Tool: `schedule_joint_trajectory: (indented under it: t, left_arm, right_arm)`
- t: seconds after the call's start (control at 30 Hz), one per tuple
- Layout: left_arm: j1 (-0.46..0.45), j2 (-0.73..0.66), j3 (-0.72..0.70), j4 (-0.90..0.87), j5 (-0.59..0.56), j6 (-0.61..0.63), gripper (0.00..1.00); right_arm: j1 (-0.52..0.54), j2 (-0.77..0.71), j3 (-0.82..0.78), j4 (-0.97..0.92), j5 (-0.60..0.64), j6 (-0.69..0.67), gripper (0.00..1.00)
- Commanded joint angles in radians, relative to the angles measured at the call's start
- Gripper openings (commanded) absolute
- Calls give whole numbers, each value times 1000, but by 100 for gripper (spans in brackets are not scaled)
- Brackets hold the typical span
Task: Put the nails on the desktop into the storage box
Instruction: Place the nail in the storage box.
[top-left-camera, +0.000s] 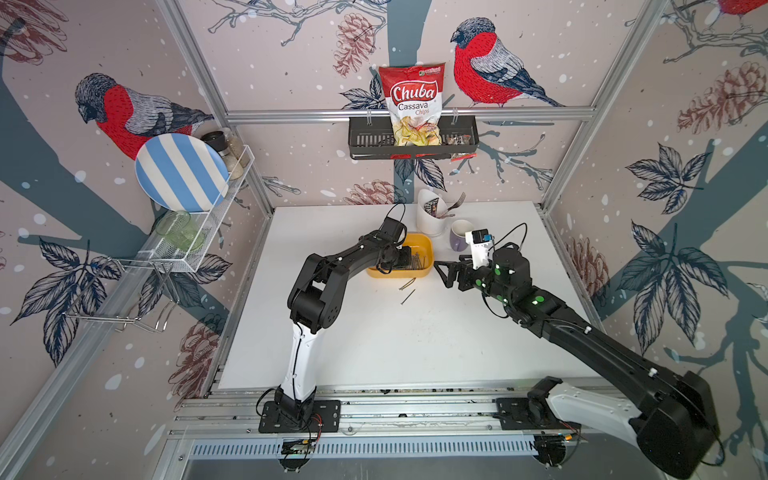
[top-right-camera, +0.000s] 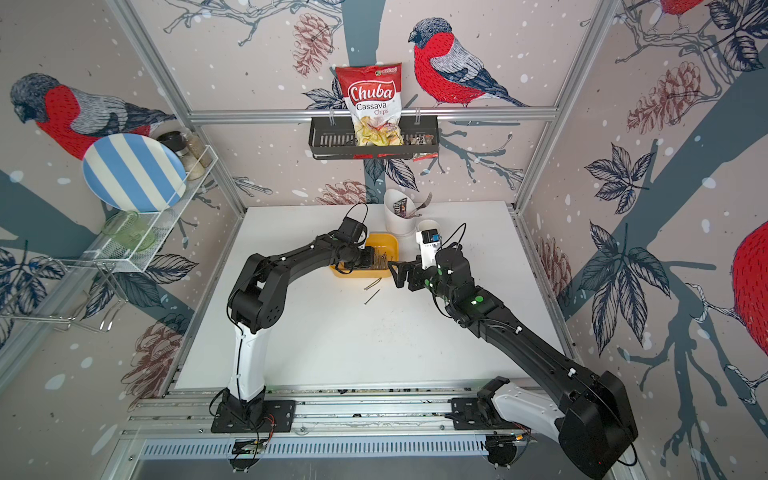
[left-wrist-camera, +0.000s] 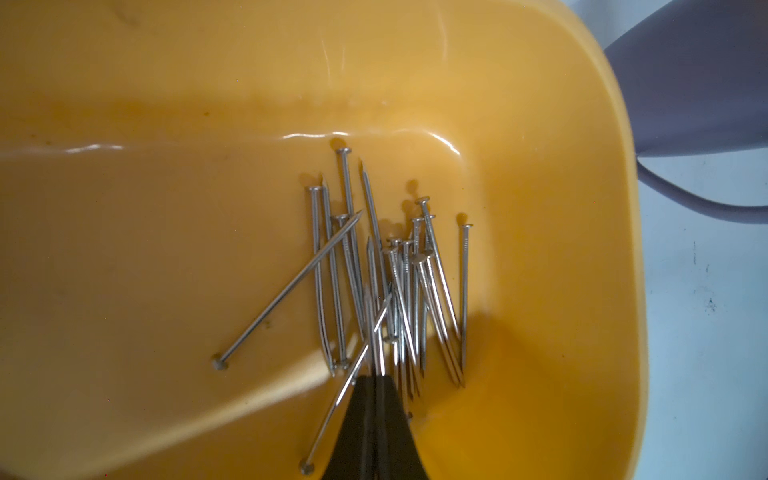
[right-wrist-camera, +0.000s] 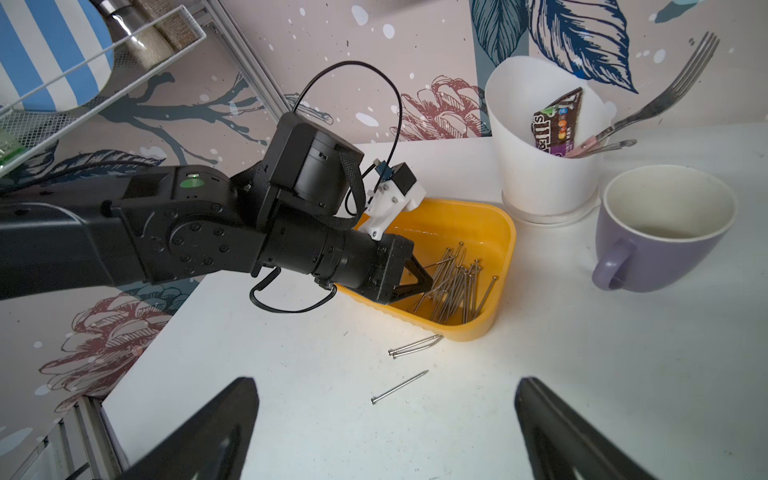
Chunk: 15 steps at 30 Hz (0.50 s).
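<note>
Presently held, nearest item first.

1. Desktop (top-left-camera: 395, 353): white, matte. The front half is bare.
2. Right gripper (right-wrist-camera: 386, 380): poised low over the desktop, just short of the loose nails. Jaws spread wide, nothing between them.
3. Lone nail (right-wrist-camera: 400, 387): flat on the desktop, apart from the box, directly ahead of the right gripper.
4. Small cluster of nails (right-wrist-camera: 415, 345): two, possibly three, side by side on the desktop. They lie just beside the box's near wall, outside it.
5. Storage box (right-wrist-camera: 469, 330): shallow yellow-orange tray, no lid, mid-table.
6. Heap of nails (left-wrist-camera: 399, 282): well over a dozen on the box floor toward one end, loosely parallel, a few crossing the rest.
7. Left gripper (left-wrist-camera: 376, 380): tips lowered inside the box at the edge of the heap. Jaws drawn almost together, a mere slit between them. One nail slants across the tips; whether it is pinched or already loose cannot be told.
8. Purple mug (right-wrist-camera: 665, 257) and white cutlery holder (right-wrist-camera: 540, 178): the mug to the right of the box, the holder behind the box and to its right. The holder contains a fork (right-wrist-camera: 665, 99) and a candy packet (right-wrist-camera: 557, 124). Not for sorting.
9. Black wire basket (top-left-camera: 365, 141): on the back wall, holding a bag of cassava chips (top-left-camera: 413, 104).

Status, by estimate: mostly done, with the bulk boxed. Outstanding are items 3 and 4, some three or four pieces.
</note>
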Motion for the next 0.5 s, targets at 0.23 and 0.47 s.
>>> schedule_joint_trajectory:
  t: [0.23, 0.47]
  left_arm:
    - [2, -91, -32, 13, 16, -22, 24]
    - [-2, -232, -76, -20, -4, -11, 29]
  right_arm:
    - [-33, -7, 32, -60, 156, 133, 100]
    - [-98, 35, 79, -141, 42, 227, 100]
